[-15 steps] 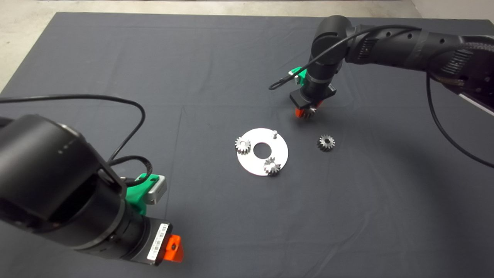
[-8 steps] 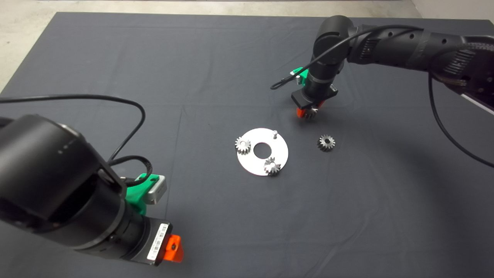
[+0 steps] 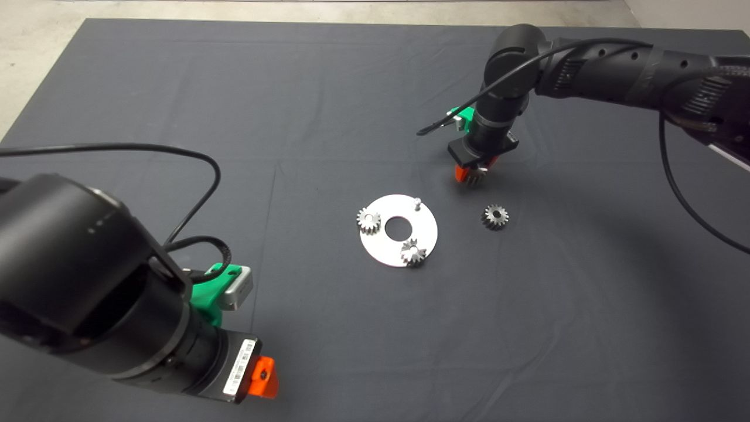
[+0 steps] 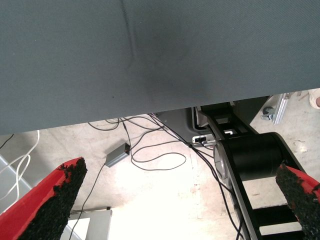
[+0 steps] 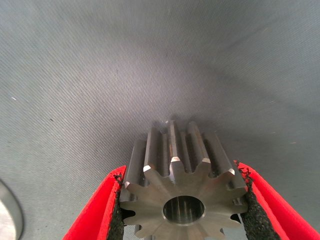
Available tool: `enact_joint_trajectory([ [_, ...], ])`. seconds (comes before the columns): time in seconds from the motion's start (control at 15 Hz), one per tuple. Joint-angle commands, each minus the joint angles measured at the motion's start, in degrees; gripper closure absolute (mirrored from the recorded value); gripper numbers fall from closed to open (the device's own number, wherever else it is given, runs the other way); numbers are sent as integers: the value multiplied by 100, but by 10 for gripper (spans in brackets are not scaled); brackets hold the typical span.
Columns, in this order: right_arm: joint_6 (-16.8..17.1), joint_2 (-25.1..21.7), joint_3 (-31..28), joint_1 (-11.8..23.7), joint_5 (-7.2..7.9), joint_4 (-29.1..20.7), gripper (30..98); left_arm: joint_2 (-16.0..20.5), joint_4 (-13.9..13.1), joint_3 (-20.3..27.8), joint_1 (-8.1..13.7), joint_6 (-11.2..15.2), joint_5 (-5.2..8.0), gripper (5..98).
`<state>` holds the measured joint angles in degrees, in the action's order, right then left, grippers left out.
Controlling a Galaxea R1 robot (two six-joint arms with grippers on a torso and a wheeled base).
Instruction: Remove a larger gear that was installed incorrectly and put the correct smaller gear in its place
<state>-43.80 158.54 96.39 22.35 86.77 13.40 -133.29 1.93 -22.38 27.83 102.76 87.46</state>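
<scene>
The right pincer [image 3: 472,174], upper right of centre in the head view, is clenched on the larger gear [image 5: 183,192]; in the right wrist view the gear is seen gripped at its tooth tips between both black pads, above bare mat [image 3: 328,88], clear of the plate

The round plate [image 3: 425,234] is seen mid-frame with one bare pin [image 3: 417,203] at its upper edge. Two gears are seated on it: a pale short-toothed gear [image 3: 368,220] at its left, a star-like gear [image 3: 413,252] at its lower edge

The smaller gear [image 3: 495,216] is noted loose on the mat, just right of the plate

The left pincer [image 4: 175,200] is parked at lower left of the head view, fingers spread, nothing held

Risks, as judged: grip is on tooth tips only, so the gear could twist or slip out; if released near the smaller gear, that one could be knocked away
</scene>
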Motion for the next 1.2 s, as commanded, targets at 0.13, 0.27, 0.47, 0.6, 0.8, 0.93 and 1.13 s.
enact_joint_trajectory([
  [0.13, -23, -98, -61, 165, -46, -197, 789, 11, -105, 113, 74, -2, 193, 60],
  [0.27, -14, -108, -61, 174, -46, -189, 788, 9, -105, 113, 74, -2, 193, 60],
  [0.47, -6, -108, -69, 183, -46, -188, 782, 17, -105, 113, 74, -2, 193, 60],
  [0.6, -6, -108, -69, 183, -46, -188, 780, 17, -105, 113, 74, -2, 193, 60],
  [0.8, -6, -75, -105, 192, -38, -188, 771, 9, -105, 113, 74, -2, 193, 60],
  [0.93, -6, -105, -105, 209, -38, -188, 754, 9, -105, 113, 74, -2, 193, 60],
  [1.13, -6, -99, -161, 242, 21, -204, 704, 0, -105, 113, 74, -2, 184, 60],
])
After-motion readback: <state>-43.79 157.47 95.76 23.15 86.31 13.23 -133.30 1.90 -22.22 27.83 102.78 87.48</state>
